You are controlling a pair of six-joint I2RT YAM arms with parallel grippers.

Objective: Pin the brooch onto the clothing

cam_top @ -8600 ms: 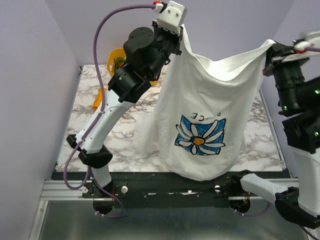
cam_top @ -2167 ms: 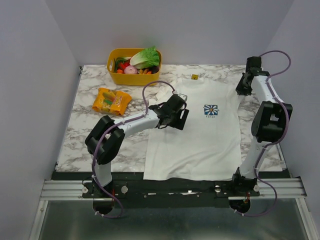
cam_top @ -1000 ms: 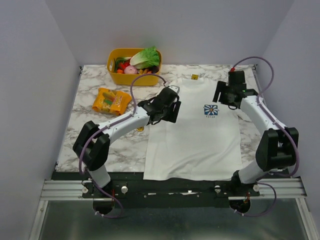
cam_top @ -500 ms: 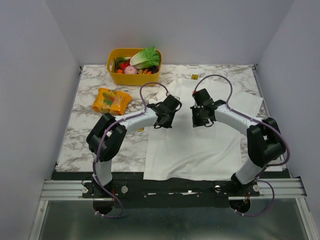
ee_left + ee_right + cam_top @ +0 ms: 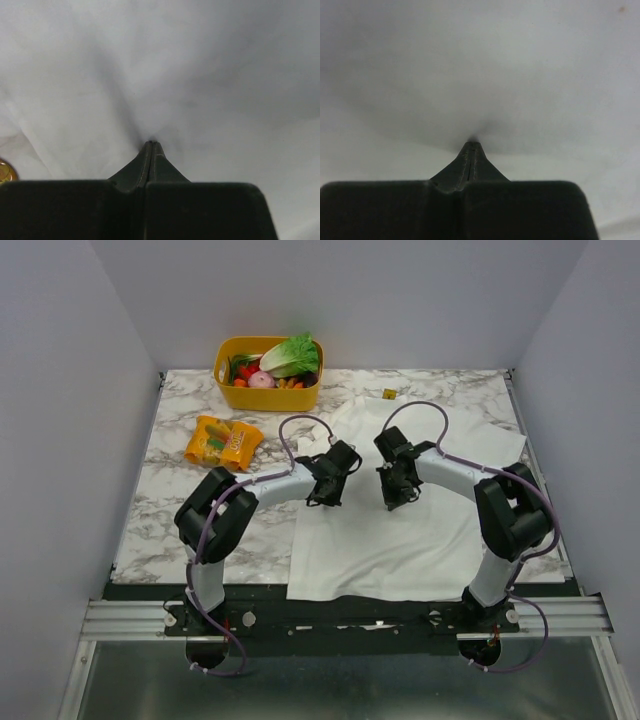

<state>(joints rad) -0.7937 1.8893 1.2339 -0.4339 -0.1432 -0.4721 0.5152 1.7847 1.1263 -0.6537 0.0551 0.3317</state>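
The white short-sleeved cotton T-shirt lies flat on the grey-veined marble counter. Both arms are bent down onto its upper chest. The left pincer has its fingers together, tips pushed into the cloth, with creases running out from them. The right pincer is together too, pressing a shallow dimple into the shirt. Whether either has nipped a fold of fabric, I cannot tell. Neither holds the tiny round gold brooch, which sits just off the shirt's edge on the left pincer's side, cut by the frame. I cannot tell whether it rests on bare counter or on a sleeve. The main risk, as I judge it, is that closed tips dragging across the shirt would bunch it and either bury the brooch or nudge it further from the shirt. Such a small flat disc could also skid away when the fingers try to lift it. Only the left wrist view shows the brooch; from above, the left arm seems to hide it. The top view alone shows the whole shirt, with its collar end rumpled and its chest print out of sight. It also shows the orange foil snack packet and the yellow plastic basket of vegetables, the packet beside the shirt and the basket beyond its collar end, both on the left-arm side.
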